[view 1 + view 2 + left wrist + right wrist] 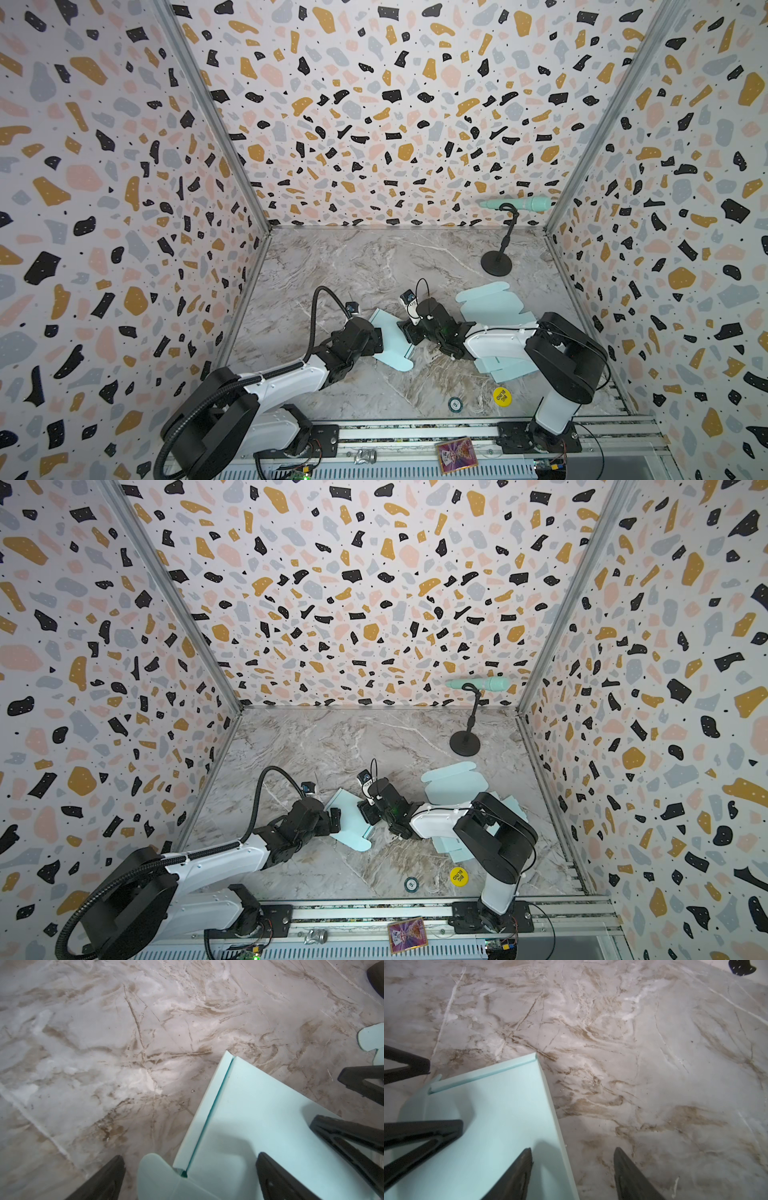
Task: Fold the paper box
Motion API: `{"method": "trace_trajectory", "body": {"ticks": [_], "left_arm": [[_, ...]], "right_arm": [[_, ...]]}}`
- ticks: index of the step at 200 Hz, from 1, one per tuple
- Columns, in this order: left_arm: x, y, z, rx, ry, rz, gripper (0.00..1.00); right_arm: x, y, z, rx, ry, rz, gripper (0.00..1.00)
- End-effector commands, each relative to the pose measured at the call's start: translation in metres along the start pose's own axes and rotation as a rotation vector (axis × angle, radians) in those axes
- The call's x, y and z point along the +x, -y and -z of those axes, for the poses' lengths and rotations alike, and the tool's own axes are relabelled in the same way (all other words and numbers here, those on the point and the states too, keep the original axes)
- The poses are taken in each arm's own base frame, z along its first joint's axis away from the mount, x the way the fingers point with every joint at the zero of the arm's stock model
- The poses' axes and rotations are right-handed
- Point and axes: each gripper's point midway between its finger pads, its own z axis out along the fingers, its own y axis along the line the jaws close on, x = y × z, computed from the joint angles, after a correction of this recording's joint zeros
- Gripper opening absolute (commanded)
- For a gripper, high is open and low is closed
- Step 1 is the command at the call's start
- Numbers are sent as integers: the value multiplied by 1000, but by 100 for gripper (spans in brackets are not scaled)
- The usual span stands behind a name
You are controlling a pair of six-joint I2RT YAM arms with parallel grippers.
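Near the middle of the marble tabletop [353, 266], between the two arms, lies the mint paper box [392, 344], partly worked. One panel lies flat, a narrow strip [204, 1113] along its long edge is already turned over, and a rounded flap [158, 1176] sticks out at the corner. Both grippers hover over it from opposite sides.

The left gripper [191, 1156] is spread wide and released, with one finger [106, 1180] above bare marble beside the flap and the other [276, 1178] above the panel. The right gripper [573, 1150] is also released, its jaws parted and straddling the panel's free edge: one finger [519, 1169] is over the card, the other [631, 1174] over the table. Whether any finger actually touches the card I cannot tell.

The step in hand looks like taking hold of the sheet to raise its next wall. To do it well, I judge the right gripper should slip one finger under the edge rather than press both on top. It should bite only a shallow margin clear of the crease and close gently, since thin card dents. The left gripper would best pin the flat panel close to the crease, clear of the flap. The lift should go along the score, not across it, or the sheet may skid toward the spare flat blanks [494, 305] lying well apart on the right
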Motion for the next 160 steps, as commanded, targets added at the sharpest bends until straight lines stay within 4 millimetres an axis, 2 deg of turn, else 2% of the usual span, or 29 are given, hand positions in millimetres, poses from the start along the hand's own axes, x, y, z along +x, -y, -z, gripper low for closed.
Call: {"method": "trace_trajectory", "body": {"ticks": [1,17,34,52,68,91,113,160], "left_arm": [[10,2,-3,24,-26,14,100],[10,3,-2,26,-25,15,100],[11,3,-2,23,-28,11,99],[13,6,-1,30,-31,5,94],[13,13,0,52,-34,-5,91],[13,28,3,84,-37,-23,88],[14,40,6,111,-37,-18,83],[17,58,7,165,-35,-2,77]], "right_arm": [[-26,0,33,-47,41,-79,68],[-29,2,61,-84,66,-157,72],[-18,5,87,-143,68,-268,76],[4,5,103,-224,44,-402,78],[16,1,114,-298,53,-492,79],[27,0,114,-333,39,-529,81],[34,4,102,-335,20,-525,80],[28,9,76,-347,-8,-450,75]]}}
